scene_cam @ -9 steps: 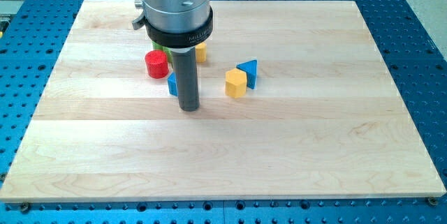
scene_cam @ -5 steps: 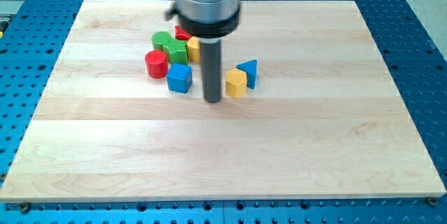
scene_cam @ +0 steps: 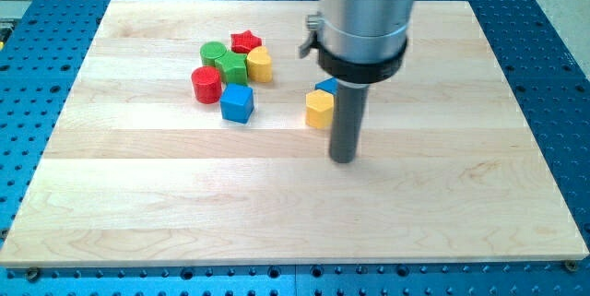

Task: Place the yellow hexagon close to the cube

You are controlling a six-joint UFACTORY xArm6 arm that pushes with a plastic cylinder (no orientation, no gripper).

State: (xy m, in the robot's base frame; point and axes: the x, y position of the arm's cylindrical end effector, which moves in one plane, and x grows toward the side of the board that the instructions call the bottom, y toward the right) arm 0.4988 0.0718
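Two blocks matter: the yellow hexagon (scene_cam: 319, 109) lies well apart from the blue cube (scene_cam: 237, 103). No fingers exist; my tip (scene_cam: 343, 159) is still moving, in front and to the right of the hexagon, not yet suited for pushing leftward.

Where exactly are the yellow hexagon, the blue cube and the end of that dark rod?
yellow hexagon (scene_cam: 319, 110): camera view, on its front face.
blue cube (scene_cam: 237, 104): camera view, middle of the block.
my tip (scene_cam: 343, 159): camera view, the rod's very end, below-right of the hexagon.
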